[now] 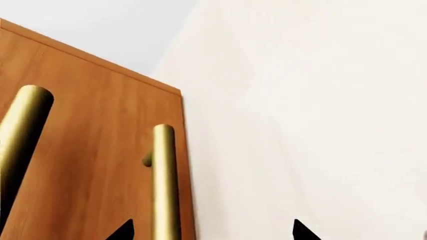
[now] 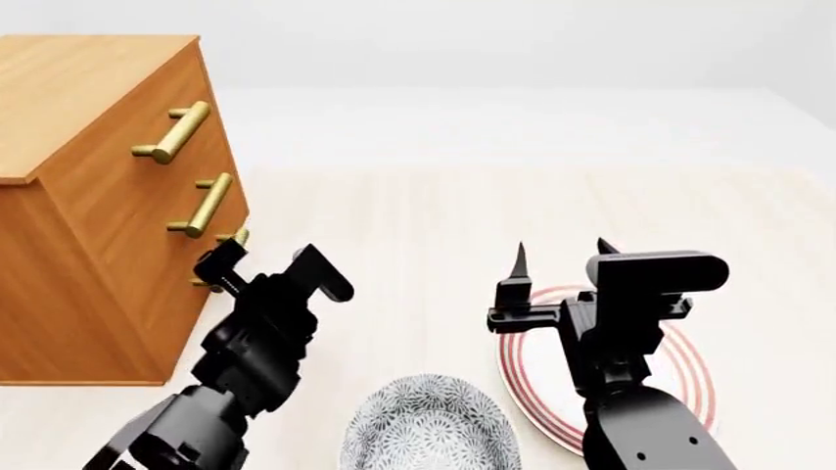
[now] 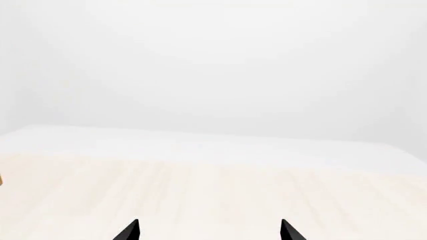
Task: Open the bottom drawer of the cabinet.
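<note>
Left gripper [image 2: 268, 262] at bottom drawer handle, grasp not yet made.

Left gripper's jaws stood wide, one finger near the bottom handle [image 2: 233, 238], which was mostly hidden behind it in the head view; contact could not be confirmed. Wrist view showed the handle bar [image 1: 163, 180] just inside one fingertip, off-centre. The bottom drawer [image 2: 196, 294] sat shut, lowest in the cabinet [image 2: 92, 196] at the table's [image 2: 432, 215] far-left corner. Right gripper [image 2: 562, 257] hung idle, jaws wide, above the plate [image 2: 692, 387] by the near edge; bowl [image 2: 432, 431] beside it. Risk judged: closing off-centre could miss or clip the bar; a slip upward could catch the middle handle [image 2: 207, 204].
</note>
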{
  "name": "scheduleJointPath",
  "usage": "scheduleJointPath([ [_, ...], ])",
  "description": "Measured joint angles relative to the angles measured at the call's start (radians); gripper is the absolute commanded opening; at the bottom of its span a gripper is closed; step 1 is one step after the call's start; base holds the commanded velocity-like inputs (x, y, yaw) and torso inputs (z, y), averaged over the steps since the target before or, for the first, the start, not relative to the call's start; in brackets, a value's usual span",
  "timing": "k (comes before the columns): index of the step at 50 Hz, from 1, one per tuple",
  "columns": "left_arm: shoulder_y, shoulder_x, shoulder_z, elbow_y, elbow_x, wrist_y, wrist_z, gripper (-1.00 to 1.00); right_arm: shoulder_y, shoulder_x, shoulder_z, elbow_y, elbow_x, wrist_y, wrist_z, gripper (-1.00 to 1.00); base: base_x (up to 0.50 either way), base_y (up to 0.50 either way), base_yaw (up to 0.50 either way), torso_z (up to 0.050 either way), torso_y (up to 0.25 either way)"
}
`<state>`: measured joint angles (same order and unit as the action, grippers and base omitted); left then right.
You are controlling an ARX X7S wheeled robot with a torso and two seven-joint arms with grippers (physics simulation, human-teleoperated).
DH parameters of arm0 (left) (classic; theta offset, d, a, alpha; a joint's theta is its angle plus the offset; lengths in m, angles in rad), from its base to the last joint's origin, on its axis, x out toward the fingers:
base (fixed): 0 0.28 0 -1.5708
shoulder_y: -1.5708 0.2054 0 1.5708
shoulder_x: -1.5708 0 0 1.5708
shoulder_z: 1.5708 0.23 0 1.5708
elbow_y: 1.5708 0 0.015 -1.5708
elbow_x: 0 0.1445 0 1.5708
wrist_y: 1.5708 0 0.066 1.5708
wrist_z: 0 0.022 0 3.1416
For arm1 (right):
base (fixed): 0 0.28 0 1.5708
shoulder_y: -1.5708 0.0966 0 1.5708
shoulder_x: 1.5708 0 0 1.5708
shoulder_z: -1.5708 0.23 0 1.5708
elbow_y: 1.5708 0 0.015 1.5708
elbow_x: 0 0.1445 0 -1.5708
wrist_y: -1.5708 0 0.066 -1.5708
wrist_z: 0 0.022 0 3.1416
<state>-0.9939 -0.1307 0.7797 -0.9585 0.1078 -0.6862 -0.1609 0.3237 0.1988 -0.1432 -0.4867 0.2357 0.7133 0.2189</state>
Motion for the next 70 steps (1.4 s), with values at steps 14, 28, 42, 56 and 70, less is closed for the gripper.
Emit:
scheduleJointPath([
  [14, -0.067, 0.037, -0.022, -0.261, -0.043, 0.118, -0.037, 1.0, -0.005, 0.004, -0.005, 0.006, 0.008, -0.008, 0.005, 1.0, 0.0, 0.0, 0.0, 0.0, 0.0],
  [28, -0.087, 0.035, -0.033, -0.325, -0.081, 0.142, -0.074, 1.0, -0.008, 0.007, -0.008, 0.008, 0.018, -0.013, 0.009, 1.0, 0.0, 0.0, 0.0, 0.0, 0.0],
  [42, -0.095, 0.029, -0.038, -0.339, -0.106, 0.141, -0.104, 1.0, -0.014, 0.011, -0.008, 0.007, 0.031, -0.017, 0.013, 1.0, 0.0, 0.0, 0.0, 0.0, 0.0],
  [56, -0.105, 0.028, -0.05, -0.339, -0.129, 0.141, -0.112, 1.0, -0.016, 0.015, -0.012, 0.009, 0.04, -0.024, 0.016, 1.0, 0.0, 0.0, 0.0, 0.0, 0.001],
  [70, -0.11, 0.022, -0.056, -0.34, -0.131, 0.141, -0.136, -1.0, -0.016, 0.018, -0.016, 0.01, 0.047, -0.028, 0.021, 1.0, 0.0, 0.0, 0.0, 0.0, 0.0],
])
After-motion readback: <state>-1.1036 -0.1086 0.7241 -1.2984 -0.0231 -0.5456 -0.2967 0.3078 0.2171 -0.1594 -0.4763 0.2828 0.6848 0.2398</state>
